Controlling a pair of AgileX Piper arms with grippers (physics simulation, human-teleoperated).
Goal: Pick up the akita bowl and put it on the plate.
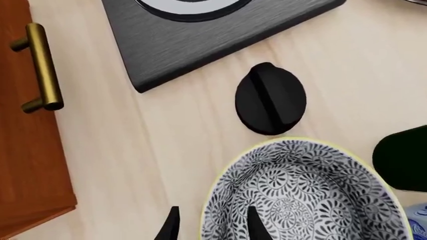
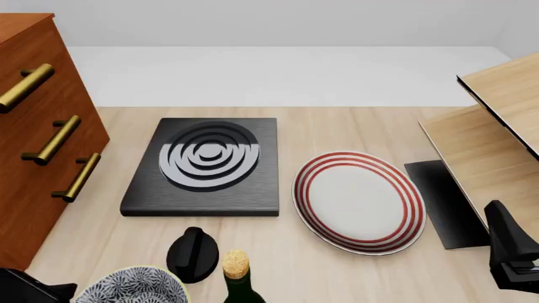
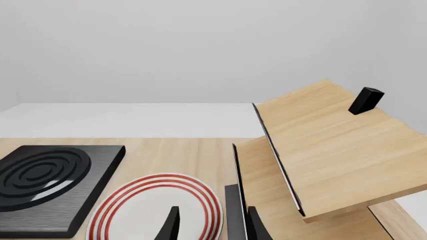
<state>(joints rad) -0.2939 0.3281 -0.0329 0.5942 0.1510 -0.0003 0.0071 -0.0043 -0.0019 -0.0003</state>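
Note:
The akita bowl (image 1: 307, 195), black-and-white floral with a pale rim, sits at the near left edge of the table (image 2: 135, 287). My left gripper (image 1: 213, 227) is open and straddles the bowl's rim: one finger is inside the bowl, the other outside it. The plate (image 2: 358, 202), white with red rings, lies right of centre and also shows in the right wrist view (image 3: 153, 210). My right gripper (image 3: 213, 227) is open and empty, hovering to the right of the plate. In the front view both arms' bodies show.
A black slab with grey rings (image 2: 206, 167) lies left of the plate. A black knob (image 2: 194, 252) and a corked bottle (image 2: 238, 278) stand right beside the bowl. Wooden drawers (image 2: 42, 145) line the left side. A slanted wooden shelf (image 2: 497, 126) stands at the right.

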